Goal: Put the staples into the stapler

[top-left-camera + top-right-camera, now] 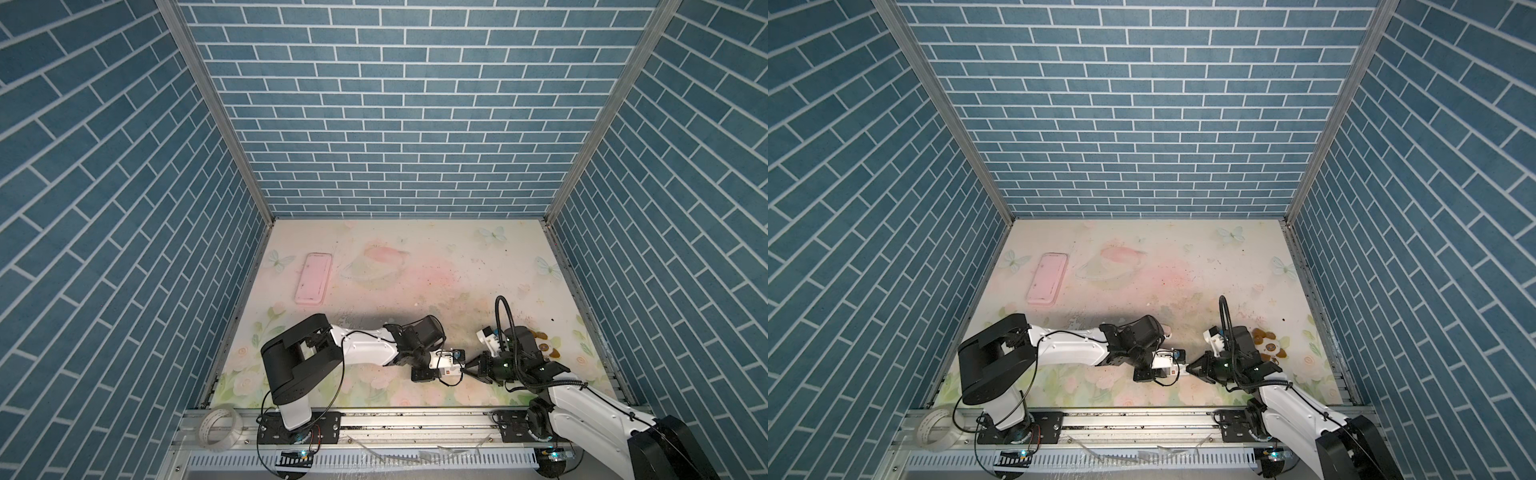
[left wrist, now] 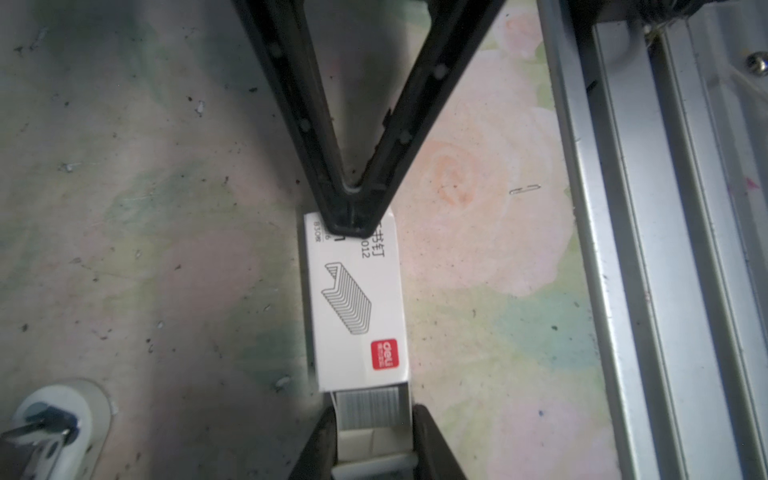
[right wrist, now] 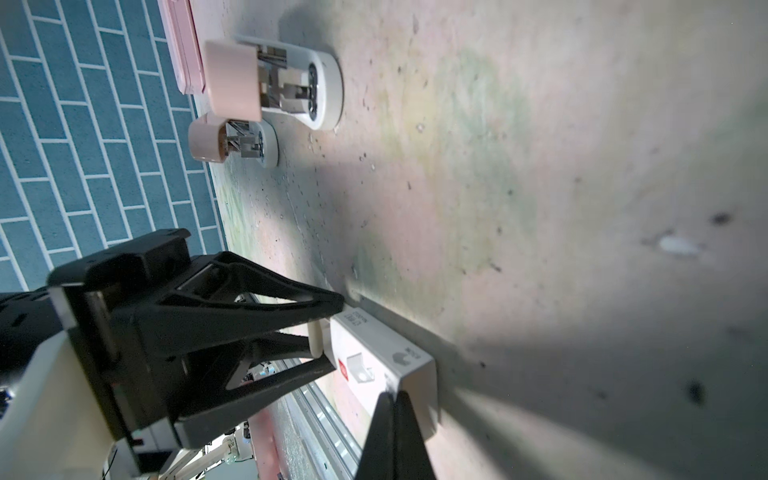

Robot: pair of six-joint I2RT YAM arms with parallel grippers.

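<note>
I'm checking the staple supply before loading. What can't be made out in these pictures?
- The staples: the left wrist view shows one end only; the sleeve covers the rest.
- The sleeve's print: partly under the right gripper.
- The stapler: cut off at the left wrist view's edge.
- Both top views: the arms hide the staples.

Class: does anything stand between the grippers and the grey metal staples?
Yes: the white card sleeve with a red square covers most of the staples; only a short stretch of them and the end of their cream tray, in the left gripper, show.
</note>
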